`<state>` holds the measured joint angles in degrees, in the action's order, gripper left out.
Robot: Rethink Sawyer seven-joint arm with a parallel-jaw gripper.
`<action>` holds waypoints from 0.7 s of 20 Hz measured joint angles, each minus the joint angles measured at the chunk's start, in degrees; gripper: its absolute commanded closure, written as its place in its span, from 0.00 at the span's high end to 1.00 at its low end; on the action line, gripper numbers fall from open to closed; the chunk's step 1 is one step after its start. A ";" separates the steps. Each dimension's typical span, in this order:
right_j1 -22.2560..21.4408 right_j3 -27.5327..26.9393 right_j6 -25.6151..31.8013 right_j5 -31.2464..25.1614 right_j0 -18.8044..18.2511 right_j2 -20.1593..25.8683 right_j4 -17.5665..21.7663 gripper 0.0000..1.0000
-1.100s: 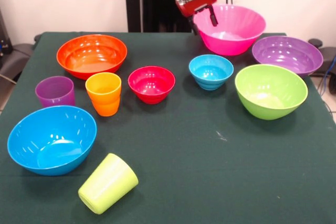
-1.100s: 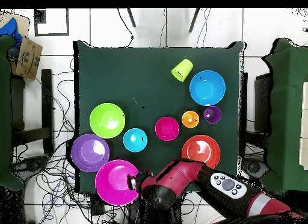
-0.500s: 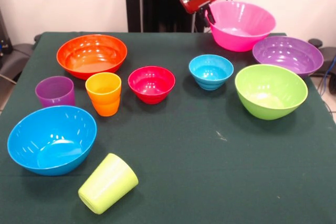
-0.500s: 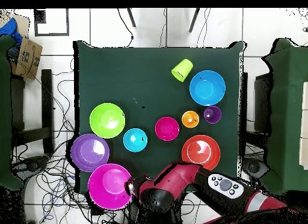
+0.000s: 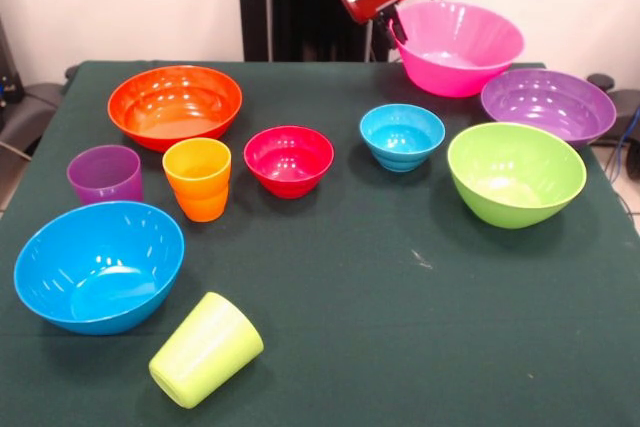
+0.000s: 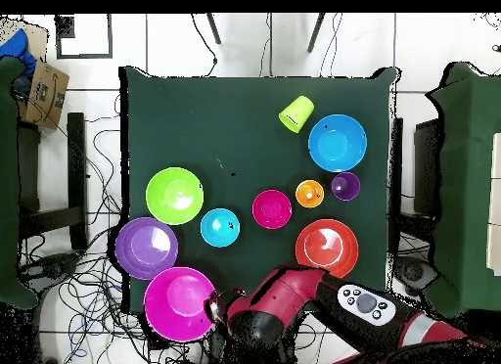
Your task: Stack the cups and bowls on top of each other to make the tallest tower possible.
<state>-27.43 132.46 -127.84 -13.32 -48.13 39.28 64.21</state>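
My gripper point(image 5: 395, 29) point(image 6: 211, 306) is shut on the left rim of the pink bowl point(image 5: 465, 42) point(image 6: 178, 303), holding it at the table's far right edge. On the table stand the orange bowl point(image 5: 175, 102), small red bowl point(image 5: 288, 157), small light blue bowl point(image 5: 402, 134), purple bowl point(image 5: 547, 102), lime green bowl point(image 5: 515, 172) and big blue bowl point(image 5: 98, 262). The purple cup point(image 5: 104, 174) and orange cup point(image 5: 197, 177) stand upright at the left. The lime green cup point(image 5: 206, 349) lies on its side near the front. Nothing is stacked.
The dark green cloth table point(image 5: 400, 327) has bare cloth at the front right. In the overhead view, cables cover the floor around the table, and a cardboard box point(image 6: 44, 94) sits at the far left.
The gripper has closed on the pink bowl's rim and moved it slightly back towards the far right edge. Over the last half second it has barely moved.
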 measured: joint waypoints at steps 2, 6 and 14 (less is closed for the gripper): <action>-0.27 0.27 0.00 0.00 0.01 0.01 -0.01 0.00; -2.18 1.22 0.00 0.00 0.05 0.01 -0.76 0.00; -6.46 2.67 0.00 -0.44 -0.05 0.54 -4.98 0.00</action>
<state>-33.89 135.14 -127.84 -13.76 -48.18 39.81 59.23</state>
